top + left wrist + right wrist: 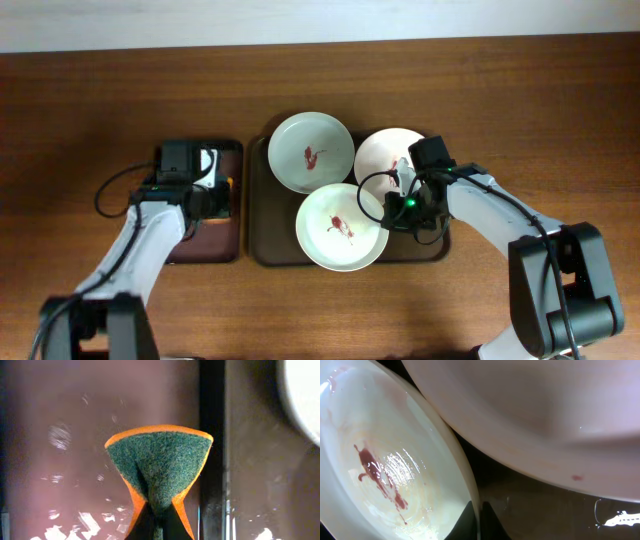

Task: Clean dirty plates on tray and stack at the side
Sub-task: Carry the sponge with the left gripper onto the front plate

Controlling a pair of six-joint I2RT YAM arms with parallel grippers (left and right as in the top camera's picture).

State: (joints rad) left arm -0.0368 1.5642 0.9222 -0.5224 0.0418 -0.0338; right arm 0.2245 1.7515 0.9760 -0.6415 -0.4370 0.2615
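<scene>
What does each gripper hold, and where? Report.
Left gripper: the sponge, pinched across its middle. Right gripper: the front plate, by its rim.

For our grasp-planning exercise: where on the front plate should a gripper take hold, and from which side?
Pinch the front plate by its right rim, coming from the right, one finger inside, one outside. It is shallow and lies flat on the tray, so only the thin upturned edge can be pinched; the right gripper straddles it there.
</scene>
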